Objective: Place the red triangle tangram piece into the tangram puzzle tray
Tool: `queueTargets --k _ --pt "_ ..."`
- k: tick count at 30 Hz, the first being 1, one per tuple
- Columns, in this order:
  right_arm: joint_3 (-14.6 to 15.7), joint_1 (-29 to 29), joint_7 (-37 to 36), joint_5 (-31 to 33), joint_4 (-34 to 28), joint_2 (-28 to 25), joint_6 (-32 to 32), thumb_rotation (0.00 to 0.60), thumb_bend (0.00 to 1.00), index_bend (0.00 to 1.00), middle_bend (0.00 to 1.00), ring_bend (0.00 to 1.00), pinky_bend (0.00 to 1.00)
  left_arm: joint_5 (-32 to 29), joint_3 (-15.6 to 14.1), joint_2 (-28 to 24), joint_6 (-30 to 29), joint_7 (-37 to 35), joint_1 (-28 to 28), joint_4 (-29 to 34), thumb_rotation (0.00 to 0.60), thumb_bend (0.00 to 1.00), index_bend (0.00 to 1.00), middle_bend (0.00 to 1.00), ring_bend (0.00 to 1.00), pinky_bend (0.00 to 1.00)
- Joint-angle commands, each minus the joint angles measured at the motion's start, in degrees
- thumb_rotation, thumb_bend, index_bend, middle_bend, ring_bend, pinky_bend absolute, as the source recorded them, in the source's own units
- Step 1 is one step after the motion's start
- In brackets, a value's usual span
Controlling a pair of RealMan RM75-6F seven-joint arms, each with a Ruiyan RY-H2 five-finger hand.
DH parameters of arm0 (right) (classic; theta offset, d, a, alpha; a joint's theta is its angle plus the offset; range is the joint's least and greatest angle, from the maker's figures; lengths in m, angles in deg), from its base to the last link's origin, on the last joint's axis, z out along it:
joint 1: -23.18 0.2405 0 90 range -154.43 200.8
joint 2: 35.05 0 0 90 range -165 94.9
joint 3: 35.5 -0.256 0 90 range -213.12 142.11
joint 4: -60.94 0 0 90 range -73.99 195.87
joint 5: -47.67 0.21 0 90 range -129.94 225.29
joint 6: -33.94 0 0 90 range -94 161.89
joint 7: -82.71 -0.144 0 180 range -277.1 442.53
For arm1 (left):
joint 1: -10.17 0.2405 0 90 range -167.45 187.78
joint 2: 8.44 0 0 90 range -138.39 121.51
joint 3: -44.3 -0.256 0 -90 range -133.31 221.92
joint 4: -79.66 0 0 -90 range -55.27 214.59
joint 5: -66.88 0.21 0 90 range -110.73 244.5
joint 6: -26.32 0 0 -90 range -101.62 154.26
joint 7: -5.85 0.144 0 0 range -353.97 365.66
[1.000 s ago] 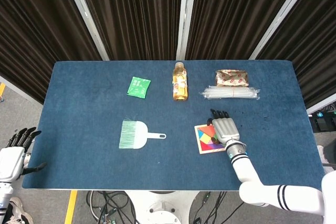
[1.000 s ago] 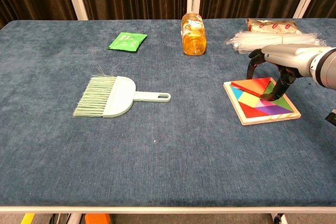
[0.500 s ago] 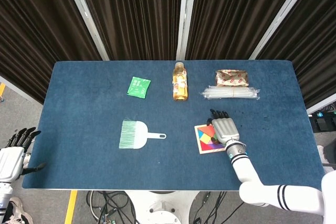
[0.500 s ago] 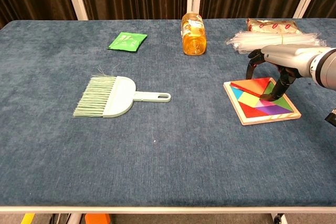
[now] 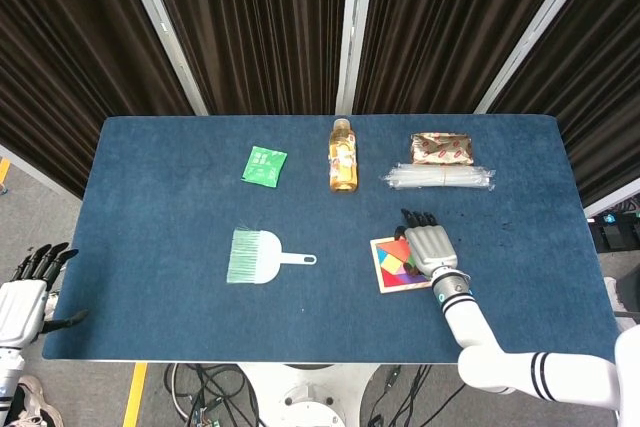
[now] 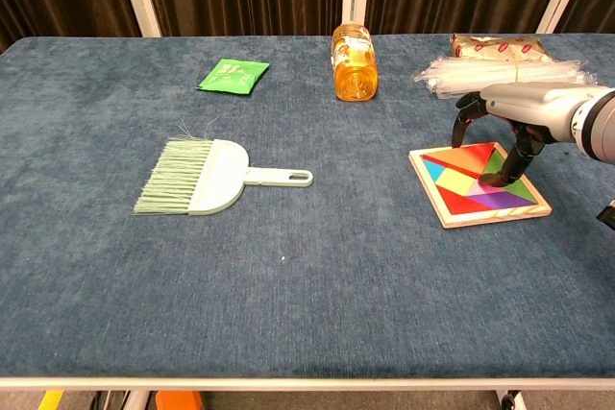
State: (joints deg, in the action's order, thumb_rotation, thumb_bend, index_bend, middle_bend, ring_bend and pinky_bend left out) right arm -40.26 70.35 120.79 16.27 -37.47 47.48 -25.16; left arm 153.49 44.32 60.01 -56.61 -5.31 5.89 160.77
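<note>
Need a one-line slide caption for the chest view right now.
Right hand poised over the tangram puzzle tray, fingertips on its pieces, the red triangle tangram piece lying in the tray.

Head view looks steeply down from high, taking in the whole table, curtains behind and floor in front. Chest view sits low at the near edge, facing across the table, closer in. Both share the tabletop, from brush to tray.
</note>
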Motion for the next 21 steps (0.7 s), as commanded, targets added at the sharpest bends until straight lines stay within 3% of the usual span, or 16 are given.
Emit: queueTargets --k 1,14,21 --pt "0.1 0.0 -0.1 0.1 -0.1 -0.2 0.1 0.600 0.19 0.26 0.00 0.00 0.00 0.0 0.0 0.0 0.0 0.0 0.0 0.0 0.600 0.00 0.16 0.09 0.02 0.12" --pt "-0.3 -2.5 -4.3 -5.9 -3.1 -2.6 -3.1 0.600 0.19 0.22 0.00 0.00 0.00 0.1 0.0 0.1 0.1 0.0 0.0 0.0 0.600 0.00 0.16 0.09 0.02 0.12" --pt "0.3 -4.1 -5.3 -8.8 -1.9 -2.8 -4.3 0.600 0.19 0.00 0.00 0.00 0.00 0.2 -0.1 0.1 0.1 0.2 -0.1 0.0 0.600 0.00 0.16 0.09 0.02 0.12"
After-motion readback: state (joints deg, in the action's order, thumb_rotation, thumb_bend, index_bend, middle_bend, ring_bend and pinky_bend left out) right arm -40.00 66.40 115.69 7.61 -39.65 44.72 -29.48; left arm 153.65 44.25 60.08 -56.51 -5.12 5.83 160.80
